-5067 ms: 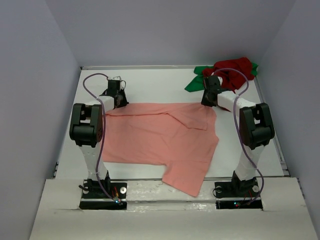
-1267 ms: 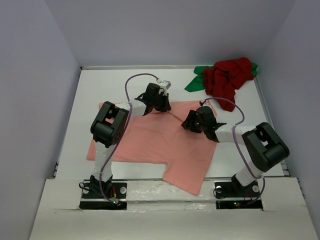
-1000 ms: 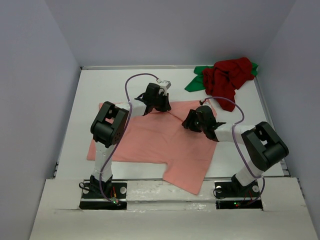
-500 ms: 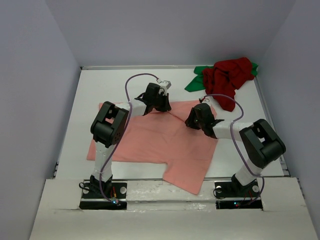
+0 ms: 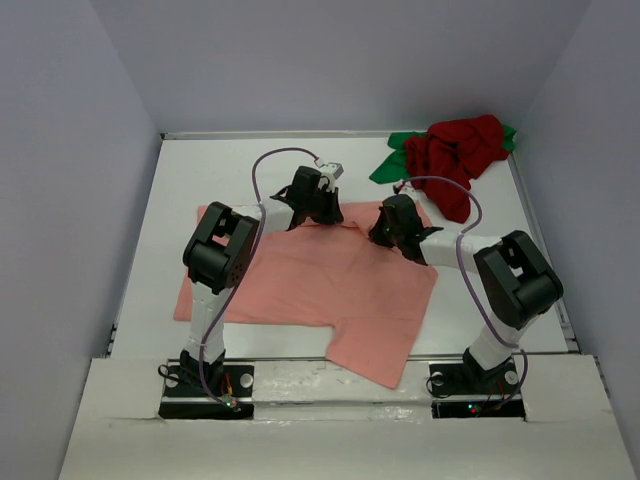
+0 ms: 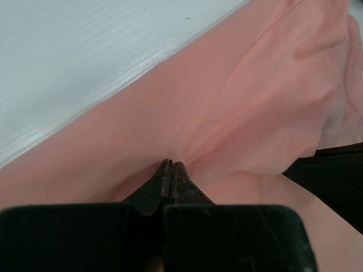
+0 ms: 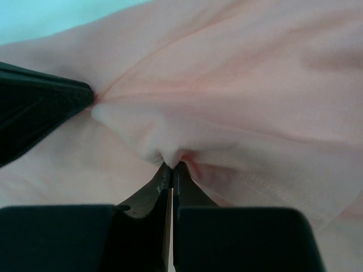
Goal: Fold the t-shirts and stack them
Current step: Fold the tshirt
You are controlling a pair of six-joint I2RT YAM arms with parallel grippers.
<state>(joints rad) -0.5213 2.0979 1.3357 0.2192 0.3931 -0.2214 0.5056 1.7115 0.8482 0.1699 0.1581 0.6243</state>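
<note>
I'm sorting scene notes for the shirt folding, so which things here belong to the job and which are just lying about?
Part of the job: salmon-pink shirt, pinched by the left fingers and the right fingers.
Just there: dark red shirt; green shirt beneath it; white table; grey walls.

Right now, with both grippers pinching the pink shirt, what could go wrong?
The left gripper and right gripper each hold only a small pinch of the pink shirt, so the cloth might slip out when pulled. They sit close together near its far edge, so they could bump or make a crooked fold. The right arm's cable loops near the red shirt and might catch it.
</note>
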